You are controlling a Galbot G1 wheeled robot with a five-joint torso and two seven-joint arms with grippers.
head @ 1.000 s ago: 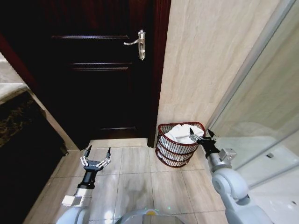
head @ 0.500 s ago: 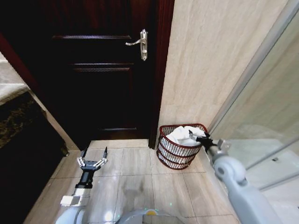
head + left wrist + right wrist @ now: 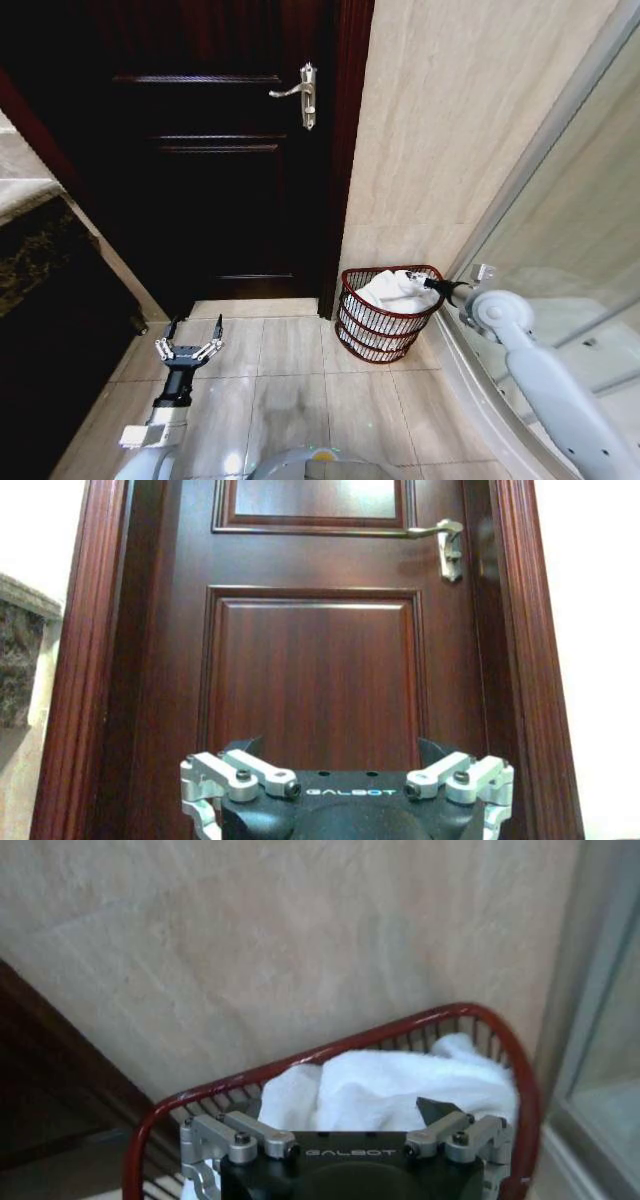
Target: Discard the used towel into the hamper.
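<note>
The hamper (image 3: 380, 330), a dark red wire basket, stands on the floor tiles against the beige wall beside the door frame. The white towel (image 3: 392, 290) lies bunched inside it, rising a little above the rim. My right gripper (image 3: 420, 282) hovers open at the hamper's right rim, just beside the towel, holding nothing. The right wrist view looks down past the right gripper (image 3: 340, 1111) onto the towel (image 3: 390, 1080) and the red rim of the hamper (image 3: 300, 1061). My left gripper (image 3: 190, 335) hangs open and empty over the floor in front of the door.
A dark wooden door (image 3: 210, 150) with a silver handle (image 3: 300, 92) fills the back. A glass shower partition (image 3: 570, 210) runs along the right, close to the hamper. A dark counter (image 3: 45, 270) stands at left. Bare floor tiles (image 3: 290, 390) lie between.
My right arm has swung out to the right and its gripper has come down towards the towel. The left gripper has stayed at about the same height. The towel stays in the hamper.
</note>
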